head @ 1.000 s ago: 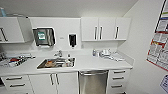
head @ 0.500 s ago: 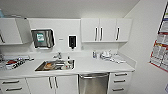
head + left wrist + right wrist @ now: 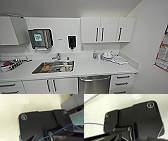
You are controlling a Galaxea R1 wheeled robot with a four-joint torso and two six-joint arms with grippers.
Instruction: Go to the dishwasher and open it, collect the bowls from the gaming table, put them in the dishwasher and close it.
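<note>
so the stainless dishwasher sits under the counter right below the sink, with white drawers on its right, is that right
Not quite. In the head view the dishwasher sits under the counter to the right of the sink, not below it; white cabinet doors are under the sink. The white drawers on its right are as you say.

Black wrist plates (image 3: 41,125) with round silver corner screws (image 3: 24,117) and thin blue cables (image 3: 60,130).

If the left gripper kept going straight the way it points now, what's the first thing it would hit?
Hard to say: the left wrist view shows the robot's own plate, and past it a pale flat surface, probably floor or wall. Nothing else stands in that line, but depth is unclear.
</note>
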